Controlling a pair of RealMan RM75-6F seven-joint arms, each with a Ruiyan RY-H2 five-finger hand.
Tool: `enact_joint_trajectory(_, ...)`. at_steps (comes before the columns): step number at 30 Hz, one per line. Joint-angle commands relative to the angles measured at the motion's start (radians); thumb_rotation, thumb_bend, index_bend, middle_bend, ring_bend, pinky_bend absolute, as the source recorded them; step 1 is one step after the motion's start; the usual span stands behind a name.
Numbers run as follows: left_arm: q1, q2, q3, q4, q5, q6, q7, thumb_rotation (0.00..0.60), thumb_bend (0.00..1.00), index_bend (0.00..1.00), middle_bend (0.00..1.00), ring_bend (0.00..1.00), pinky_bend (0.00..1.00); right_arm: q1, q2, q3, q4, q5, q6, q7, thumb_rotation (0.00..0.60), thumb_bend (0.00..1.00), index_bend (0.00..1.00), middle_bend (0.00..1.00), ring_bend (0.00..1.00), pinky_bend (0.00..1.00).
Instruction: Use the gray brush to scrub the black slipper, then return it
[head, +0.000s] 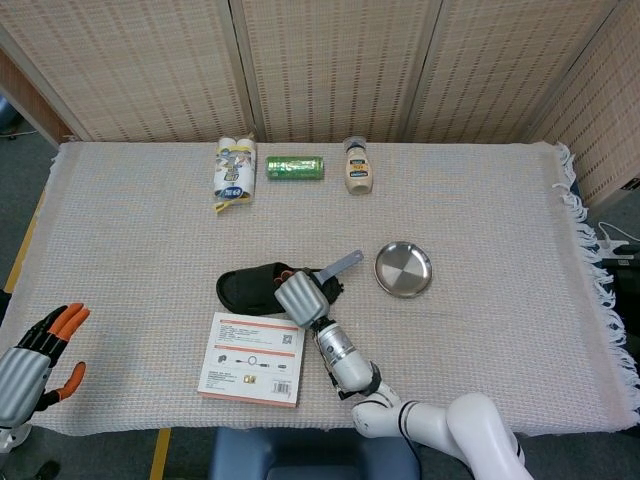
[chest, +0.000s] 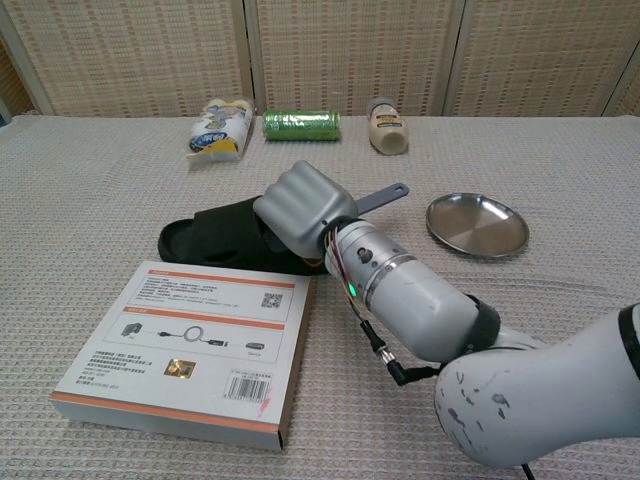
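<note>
The black slipper (head: 248, 289) (chest: 213, 238) lies flat on the cloth at mid-table. My right hand (head: 301, 297) (chest: 298, 208) is over its right half, gripping the gray brush; the brush's handle (head: 343, 264) (chest: 380, 196) sticks out up and to the right. The bristle end is hidden under the hand, against the slipper. My left hand (head: 38, 349) hangs at the lower left edge of the head view, off the table, fingers spread and holding nothing.
A white boxed product (head: 254, 359) (chest: 186, 347) lies just in front of the slipper. A round steel dish (head: 404, 268) (chest: 477, 224) sits to the right. At the back stand a wipes pack (head: 233, 173), a green roll (head: 294, 167) and a squeeze bottle (head: 357, 165).
</note>
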Motion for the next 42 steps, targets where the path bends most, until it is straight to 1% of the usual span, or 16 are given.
enact_joint_trajectory(1,0.001,0.001,0.0,0.002,0.001,0.003,-0.003,0.6,0.51,0.0,0.0,0.0,0.17,0.008,-0.014,-0.004,0.032,-0.015,0.007,0.009,0.6,0.37,0.91,0.68,0.62,0.77)
enact_joint_trajectory(4,0.004,0.003,0.001,0.002,0.005,0.009,-0.006,0.6,0.51,0.0,0.0,0.0,0.17,-0.003,0.004,-0.004,0.034,-0.015,0.02,-0.012,0.6,0.37,0.91,0.68,0.62,0.77)
enact_joint_trajectory(6,0.005,0.004,0.001,0.002,0.005,0.01,-0.007,0.6,0.5,0.0,0.0,0.0,0.17,-0.02,0.04,-0.005,0.006,-0.016,0.035,-0.02,0.6,0.37,0.9,0.68,0.62,0.77)
enact_joint_trajectory(11,0.004,0.001,0.002,-0.004,0.01,0.008,0.006,0.6,0.5,0.0,0.0,0.0,0.17,-0.059,0.148,0.009,-0.125,-0.024,0.088,-0.008,0.6,0.37,0.89,0.68,0.62,0.77)
enact_joint_trajectory(15,0.002,-0.004,0.005,-0.009,0.02,0.006,0.024,0.6,0.5,0.0,0.0,0.0,0.17,-0.085,0.222,0.023,-0.227,-0.05,0.145,0.054,0.6,0.37,0.89,0.68,0.62,0.77)
enact_joint_trajectory(17,0.001,-0.005,0.006,-0.01,0.025,0.005,0.026,0.6,0.5,0.0,0.0,0.0,0.17,-0.11,0.271,0.011,-0.263,-0.067,0.171,0.074,0.6,0.37,0.89,0.68,0.62,0.77)
enact_joint_trajectory(21,0.0,-0.006,0.008,-0.01,0.029,0.005,0.03,0.6,0.5,0.0,0.0,0.0,0.17,-0.178,0.369,-0.029,-0.305,-0.068,0.199,0.064,0.6,0.37,0.88,0.68,0.62,0.77)
enact_joint_trajectory(23,-0.001,-0.006,0.01,-0.012,0.034,0.004,0.032,0.6,0.5,0.0,0.0,0.0,0.17,-0.216,0.403,-0.04,-0.314,-0.047,0.2,0.09,0.6,0.37,0.88,0.68,0.62,0.77)
enact_joint_trajectory(25,-0.001,-0.007,0.012,-0.013,0.037,0.005,0.038,0.6,0.5,0.0,0.0,0.0,0.17,-0.246,0.423,-0.049,-0.32,-0.009,0.176,0.105,0.6,0.37,0.88,0.68,0.62,0.77)
enact_joint_trajectory(28,-0.002,-0.011,0.01,-0.014,0.043,0.008,0.048,0.6,0.51,0.0,0.0,0.0,0.17,-0.262,0.437,-0.065,-0.309,-0.006,0.169,0.118,0.6,0.37,0.87,0.68,0.62,0.77)
enact_joint_trajectory(30,-0.004,-0.014,0.011,-0.016,0.048,0.004,0.055,0.6,0.51,0.0,0.0,0.0,0.17,-0.275,0.435,-0.073,-0.281,-0.008,0.169,0.148,0.6,0.37,0.87,0.68,0.62,0.77)
enact_joint_trajectory(34,-0.01,-0.018,0.013,-0.014,0.054,-0.002,0.06,0.6,0.51,0.0,0.0,0.0,0.17,-0.286,0.413,-0.08,-0.205,0.027,0.121,0.171,0.6,0.37,0.86,0.68,0.62,0.76)
enact_joint_trajectory(38,-0.013,-0.029,0.01,-0.001,0.064,0.009,0.058,0.6,0.51,0.0,0.0,0.0,0.17,-0.279,0.374,-0.09,-0.132,0.018,0.098,0.2,0.6,0.37,0.83,0.68,0.62,0.75)
enact_joint_trajectory(41,-0.015,-0.031,0.01,0.002,0.055,-0.001,0.058,0.6,0.51,0.0,0.0,0.0,0.17,-0.274,0.347,-0.1,-0.078,0.01,0.074,0.221,0.6,0.37,0.78,0.68,0.61,0.74)
enact_joint_trajectory(42,-0.017,-0.031,0.01,0.002,0.052,-0.006,0.057,0.6,0.51,0.0,0.0,0.0,0.17,-0.272,0.34,-0.103,-0.061,0.007,0.068,0.223,0.6,0.37,0.75,0.68,0.6,0.73)
